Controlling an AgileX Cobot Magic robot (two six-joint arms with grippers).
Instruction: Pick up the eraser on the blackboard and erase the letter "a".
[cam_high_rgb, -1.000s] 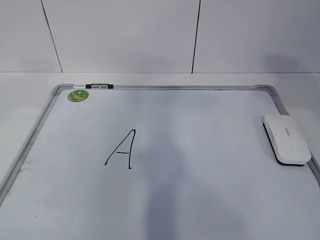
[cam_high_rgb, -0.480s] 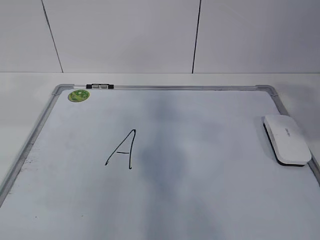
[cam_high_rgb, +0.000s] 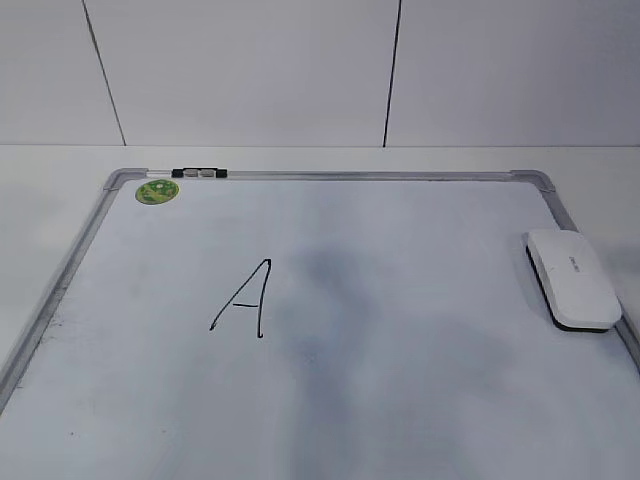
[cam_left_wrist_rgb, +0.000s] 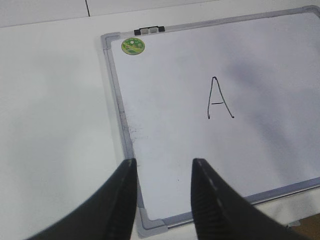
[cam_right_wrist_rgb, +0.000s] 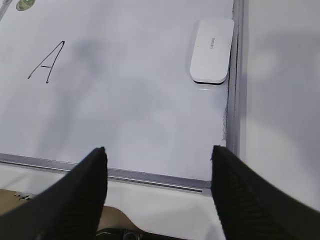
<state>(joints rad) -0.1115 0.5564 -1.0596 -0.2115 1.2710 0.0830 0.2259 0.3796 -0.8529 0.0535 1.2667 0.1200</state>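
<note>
I see the eraser flat on the blackboard, hard against its right frame edge, well apart from the capital "A". My left gripper hangs over the board's near-left corner, jaws parted, empty. My right gripper hangs wide open, empty, over the near edge.

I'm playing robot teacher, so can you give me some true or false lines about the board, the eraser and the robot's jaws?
1. The eraser lies by the right edge of the blackboard. True.
2. The letter on the board is a capital A. True.
3. The right gripper holds the eraser. False: its jaws are open and empty, apart from the eraser.
4. The green sticker sits beside the eraser. False: it is in the far left corner.
5. The left gripper is shut. False: open.
</note>
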